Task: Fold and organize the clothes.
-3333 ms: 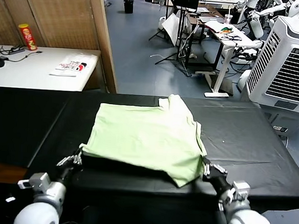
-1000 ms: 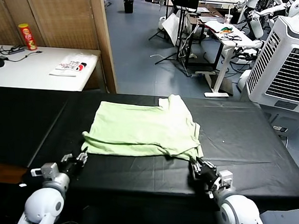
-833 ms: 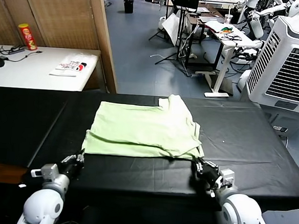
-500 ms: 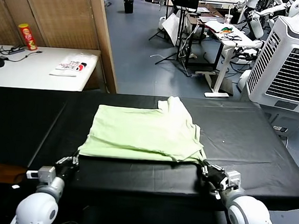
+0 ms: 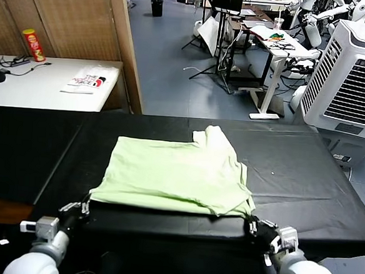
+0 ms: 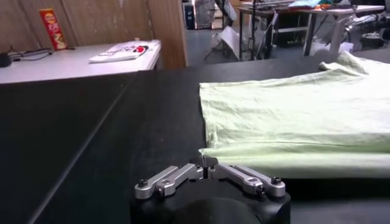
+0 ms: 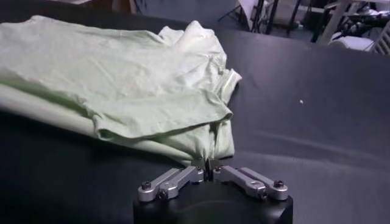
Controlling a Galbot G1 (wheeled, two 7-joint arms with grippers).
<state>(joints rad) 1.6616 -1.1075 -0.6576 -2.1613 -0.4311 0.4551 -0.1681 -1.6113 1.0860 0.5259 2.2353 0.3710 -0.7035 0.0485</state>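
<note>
A: Step in hand? Shirt (image 5: 173, 174) lies flat on the black surface (image 5: 305, 171), near the front edge, collar end toward the far right. By my reading a fold is under way: both front corners are pinched and the near hem is drawn taut toward the robot.

B: Left hand (image 6: 209, 171) — fingers closed right down on the shirt's near-left corner; in the left wrist view a nub of cloth sits between the tips. Head view puts it at the front edge, just off the hem.

A: Right hand (image 7: 210, 171)?

B: Same on the other side. Fingers pressed together on the bunched near-right corner; fabric gathers straight into the tips. Cloth there is layered, at least two thicknesses.

A: Next move, as a judgement?

B: Lower both corners together onto the table, keeping the hem level, then open both grippers and let go. Thin fabric, so uneven height would likely skew the crease.

A: Other items: white packet (image 5: 88, 80) and red can (image 5: 33, 44) on the side table, well apart.
</note>
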